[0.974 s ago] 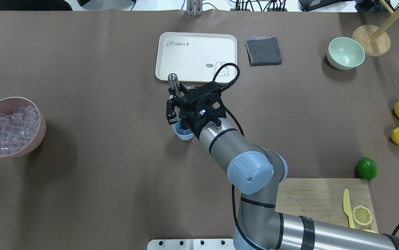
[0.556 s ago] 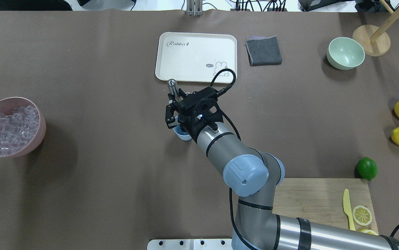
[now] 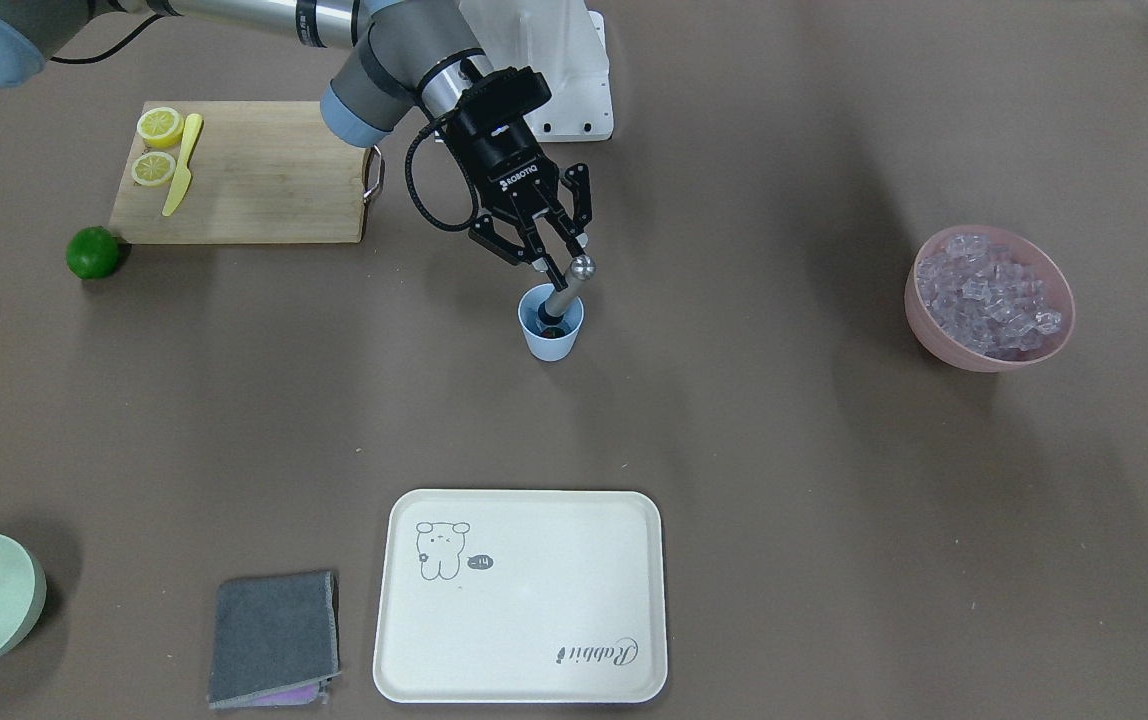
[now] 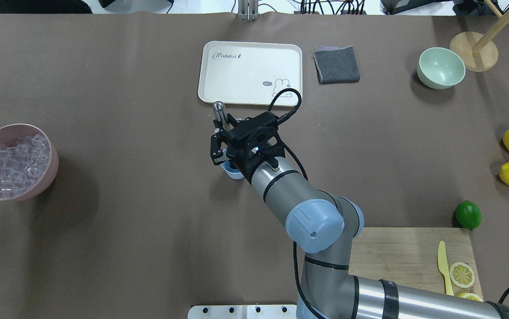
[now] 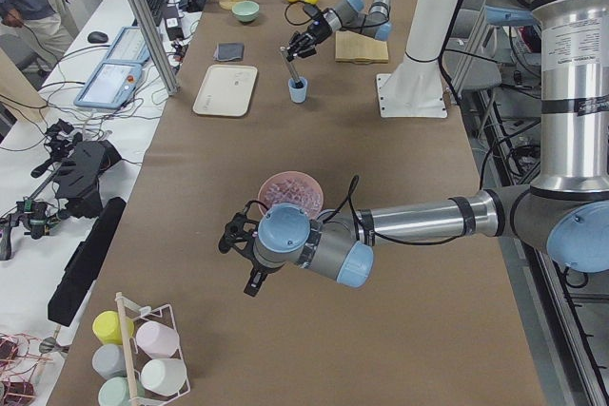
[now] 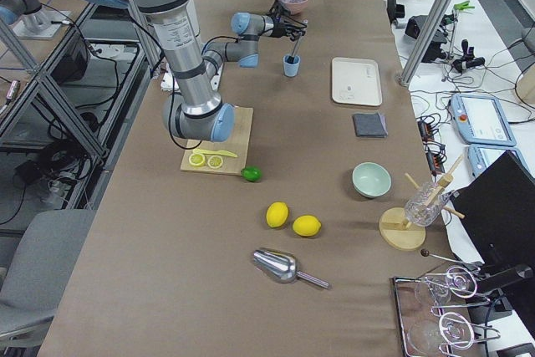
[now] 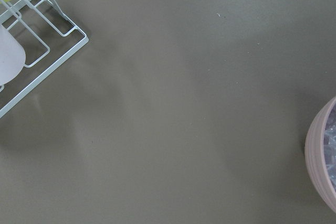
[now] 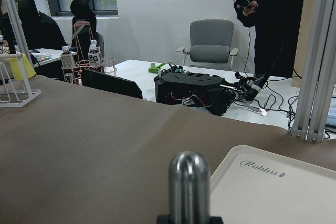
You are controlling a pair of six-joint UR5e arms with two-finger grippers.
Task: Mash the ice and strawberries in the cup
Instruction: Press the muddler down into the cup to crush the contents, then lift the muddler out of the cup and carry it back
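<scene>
Exterior front-facing: cup (image 3: pixel 551 338) upright, muddler (image 3: pixel 564 292) inside tilting toward the pink bowl (image 3: pixel 956 351).

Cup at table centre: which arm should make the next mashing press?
Right. Its fingers grip the muddler, whose tip sits in the cup. The left arm hangs far off by the pink ice bowl.
</scene>
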